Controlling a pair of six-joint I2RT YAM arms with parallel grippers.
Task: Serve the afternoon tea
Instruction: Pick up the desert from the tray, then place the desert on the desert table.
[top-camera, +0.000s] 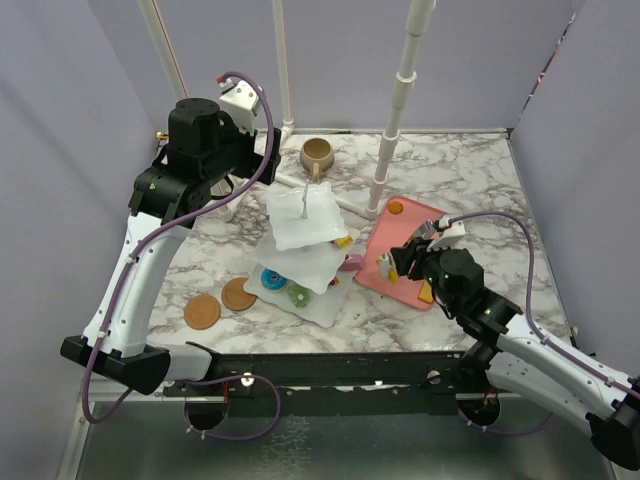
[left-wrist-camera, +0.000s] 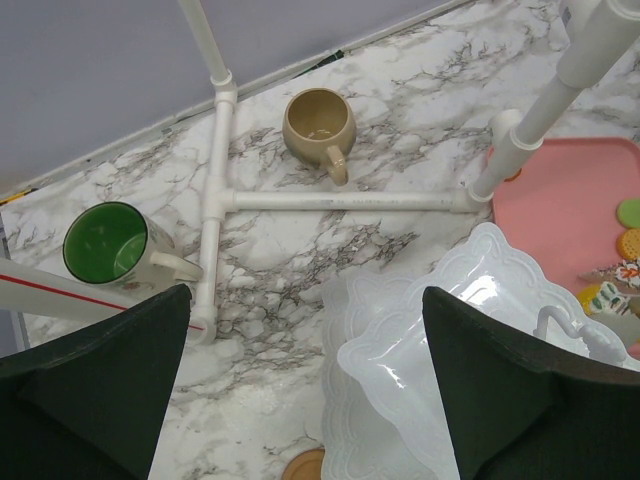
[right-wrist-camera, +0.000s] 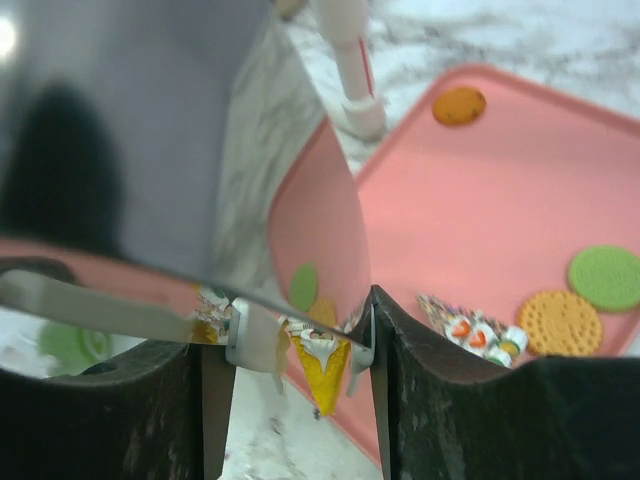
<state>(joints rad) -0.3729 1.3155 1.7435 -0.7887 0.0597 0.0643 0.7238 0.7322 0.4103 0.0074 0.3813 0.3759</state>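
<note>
Two shiny tongs blades (right-wrist-camera: 150, 200) are blocking much of the right-wrist view. We are seeing the right gripper (right-wrist-camera: 290, 350) squeezing them onto a yellow cake slice (right-wrist-camera: 322, 375) above the pink tray (right-wrist-camera: 480, 200). The left gripper (left-wrist-camera: 307, 330) is hanging wide apart towards eleven o'clock of the three-tier stand (top-camera: 300, 225), with the tan mug (top-camera: 318, 153) at the stand's twelve o'clock.

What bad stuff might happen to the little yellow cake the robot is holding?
1. The yellow cake slice is pinched only by the very tips of the metal tongs in the right gripper, so it may slip out on the way.
2. The white tiered stand is tall on a thin post. A bump from the tongs might wobble it or knock off its pastries.
</note>
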